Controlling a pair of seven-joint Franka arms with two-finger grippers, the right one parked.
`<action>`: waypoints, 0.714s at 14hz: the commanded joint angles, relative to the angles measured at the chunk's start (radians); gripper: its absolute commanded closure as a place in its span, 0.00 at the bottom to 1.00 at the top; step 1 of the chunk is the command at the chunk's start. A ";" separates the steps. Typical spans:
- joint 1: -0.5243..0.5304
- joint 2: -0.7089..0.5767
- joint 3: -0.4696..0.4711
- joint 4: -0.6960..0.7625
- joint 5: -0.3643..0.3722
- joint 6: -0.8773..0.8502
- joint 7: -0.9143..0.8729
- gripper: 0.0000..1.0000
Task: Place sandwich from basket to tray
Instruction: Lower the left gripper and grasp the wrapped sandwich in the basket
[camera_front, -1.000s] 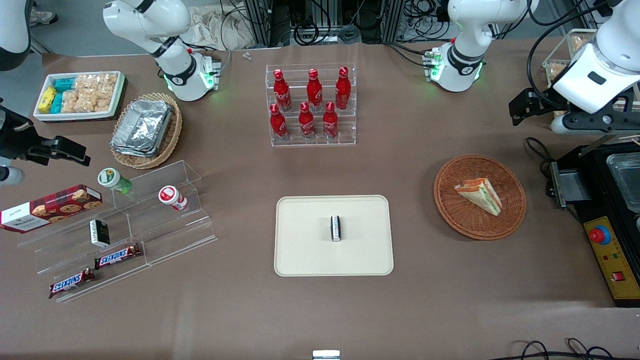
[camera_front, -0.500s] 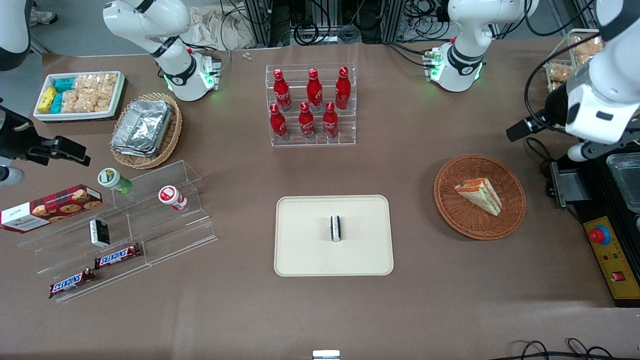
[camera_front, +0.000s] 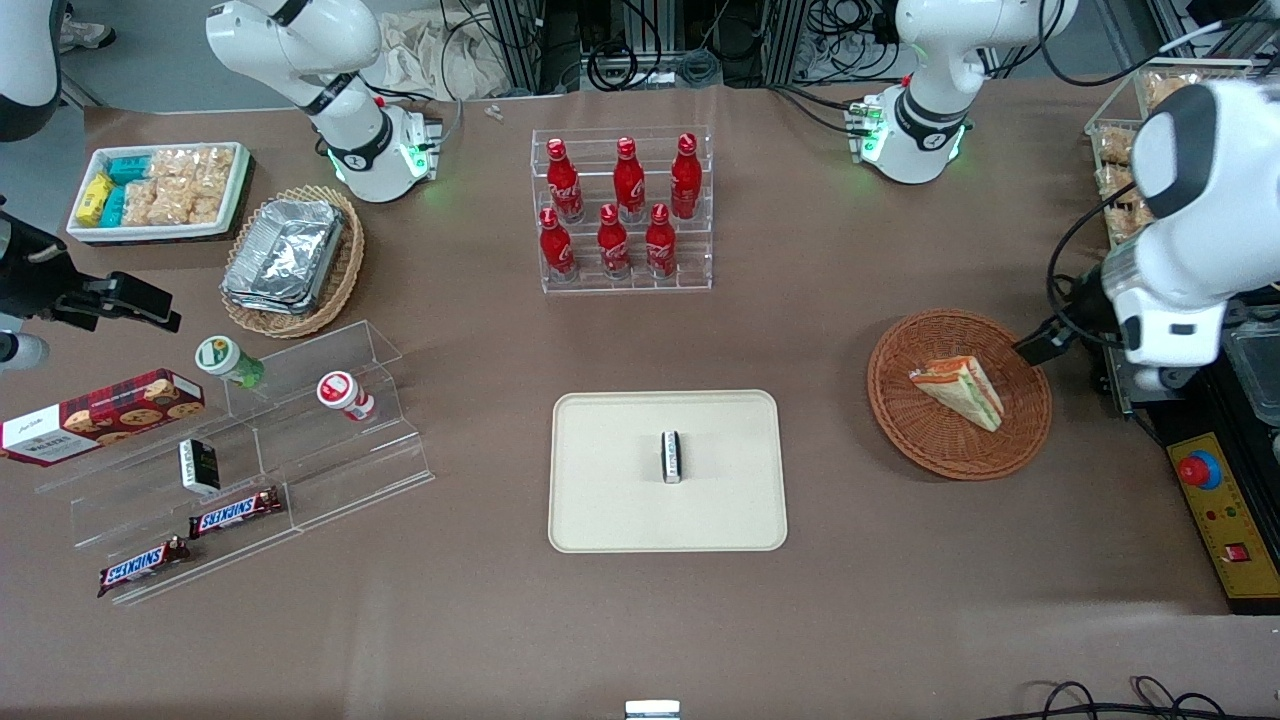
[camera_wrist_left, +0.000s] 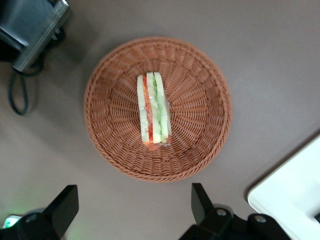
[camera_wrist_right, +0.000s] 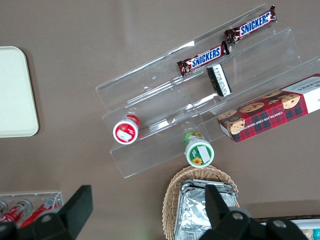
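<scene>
We see the sandwich (camera_wrist_left: 154, 111) lying in the basket (camera_wrist_left: 200, 150), w/ the gripper (camera_wrist_left: 134, 207) hovering above the basket's edge, fingers (camera_wrist_left: 64, 205) spread wide, holding nothing. Tray (camera_front: 600, 500) sits nearby on the desk (camera_front: 900, 600).

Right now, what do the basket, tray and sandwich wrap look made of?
Basket: woven wicker, reddish-brown, matte; tight radial weave shows. Tray: cream, smooth, matte, possibly moulded pulp or plastic. Sandwich: white bread, red and green filling, apparently under clear film; faint glints. Gripper open, hovering above the basket's edge.
</scene>
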 joint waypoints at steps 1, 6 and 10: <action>-0.003 -0.015 0.000 -0.194 -0.020 0.225 -0.046 0.00; -0.003 0.126 0.001 -0.256 -0.010 0.455 -0.072 0.00; 0.001 0.180 0.003 -0.262 -0.008 0.493 -0.072 0.00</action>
